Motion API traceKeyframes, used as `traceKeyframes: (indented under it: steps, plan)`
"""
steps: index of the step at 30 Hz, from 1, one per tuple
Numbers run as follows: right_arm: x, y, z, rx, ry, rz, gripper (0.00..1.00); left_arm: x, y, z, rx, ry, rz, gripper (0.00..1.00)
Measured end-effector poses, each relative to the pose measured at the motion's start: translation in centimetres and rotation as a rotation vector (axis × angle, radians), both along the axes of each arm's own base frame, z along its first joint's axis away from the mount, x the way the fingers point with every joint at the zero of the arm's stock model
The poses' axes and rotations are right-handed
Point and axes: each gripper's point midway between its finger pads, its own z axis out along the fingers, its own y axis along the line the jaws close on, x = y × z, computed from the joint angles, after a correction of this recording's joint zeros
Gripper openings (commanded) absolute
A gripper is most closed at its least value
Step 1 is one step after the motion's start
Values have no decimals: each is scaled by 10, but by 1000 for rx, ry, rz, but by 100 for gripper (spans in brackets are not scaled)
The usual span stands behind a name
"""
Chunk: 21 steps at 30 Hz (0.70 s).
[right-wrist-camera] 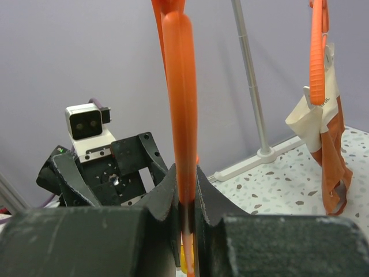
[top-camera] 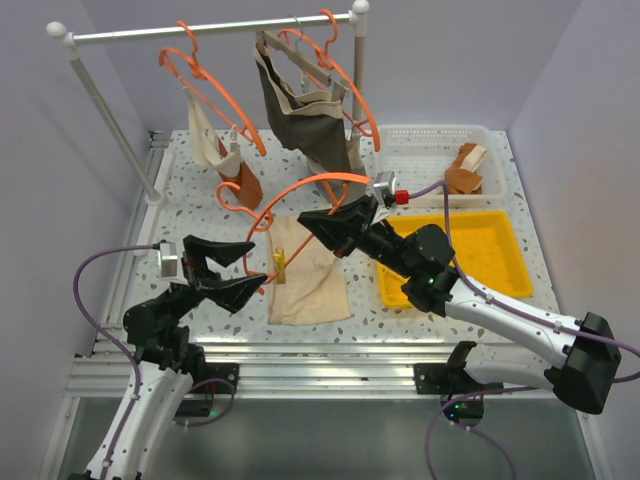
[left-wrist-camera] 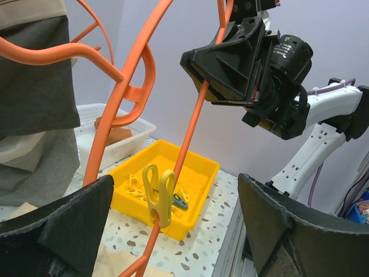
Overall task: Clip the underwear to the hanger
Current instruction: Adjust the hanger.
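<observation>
Yellow tray (top-camera: 497, 228) holds loose pegs (left-wrist-camera: 180, 201); white basket (top-camera: 432, 133) behind it holds rust cloth (top-camera: 462, 179). Left of the tray, right gripper (top-camera: 321, 222) clamps the hanger (top-camera: 300, 187), left gripper (top-camera: 258, 266) gapes, gripping nothing.

You have: pale lilac walls (top-camera: 480, 50) on three sides; one speckled terrazzo counter (top-camera: 185, 205); one white garment rail (top-camera: 120, 34) standing at its back.

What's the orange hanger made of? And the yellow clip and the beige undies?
The hanger looks like smooth, glossy plastic: thin, moulded, evenly orange. The yellow clip seems plastic too, shiny and moulded. The underwear looks like soft matte cloth, lying limp and creased.
</observation>
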Motion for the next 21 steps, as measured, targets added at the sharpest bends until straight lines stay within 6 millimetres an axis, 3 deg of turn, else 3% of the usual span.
traceKeyframes:
  steps: [6,11,14,17,21]
  plan:
    - [1,0,-1,-6,-5,-5,0,1,4,-5,32,-22,54,92]
    - [-3,-8,0,-20,-17,-22,0,-4,19,13,14,-110,169,92]
    - [-10,-22,11,-3,-38,-34,0,-3,26,18,-13,-133,222,95]
    - [-18,-32,24,27,-66,-37,0,9,24,5,-24,-91,217,96]
    - [-22,-33,26,32,-74,-19,0,35,17,-31,-4,57,198,97]
